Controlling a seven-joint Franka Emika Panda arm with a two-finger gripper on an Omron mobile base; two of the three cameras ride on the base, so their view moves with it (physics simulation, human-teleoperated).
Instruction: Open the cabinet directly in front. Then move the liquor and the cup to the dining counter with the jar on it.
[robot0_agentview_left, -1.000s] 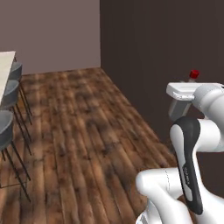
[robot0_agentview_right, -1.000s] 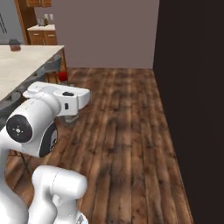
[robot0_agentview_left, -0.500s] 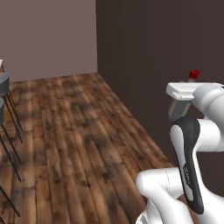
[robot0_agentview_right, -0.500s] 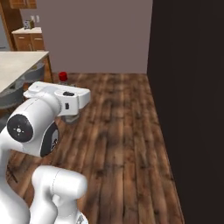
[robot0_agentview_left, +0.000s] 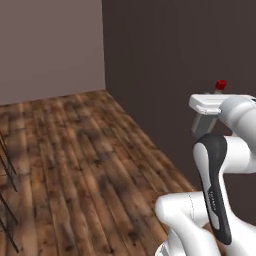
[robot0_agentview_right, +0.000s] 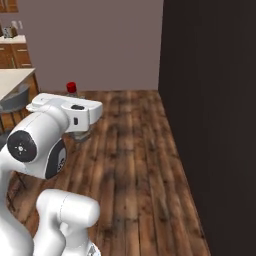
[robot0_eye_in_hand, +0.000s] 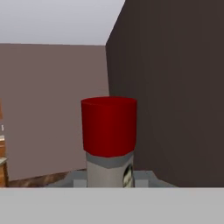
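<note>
The liquor (robot0_eye_in_hand: 109, 131) fills the middle of the hand view, red cap on a grey-clear neck, upright between my jaws. Its red cap pokes up above my white hand in the left base view (robot0_agentview_left: 220, 84) and the right base view (robot0_agentview_right: 71, 88). My gripper (robot0_agentview_right: 79, 134) is shut on the liquor's body, carried in the air over the wooden floor. A corner of the beige-topped dining counter (robot0_agentview_right: 11, 78) shows at the far left of the right base view. The cup, the jar and the cabinet are out of view.
A tall dark wall (robot0_agentview_right: 210, 125) stands close on the right and runs along the wooden floor (robot0_agentview_left: 90, 150). A grey stool (robot0_agentview_right: 17, 97) sits by the counter. Thin stool legs (robot0_agentview_left: 5, 200) show at the left edge. Low wooden cabinets (robot0_agentview_right: 10, 55) stand far back.
The whole picture has swung: the counter and stools have slid off to the left and the dark wall takes up more room. The bottle stays gripped in the same place.
</note>
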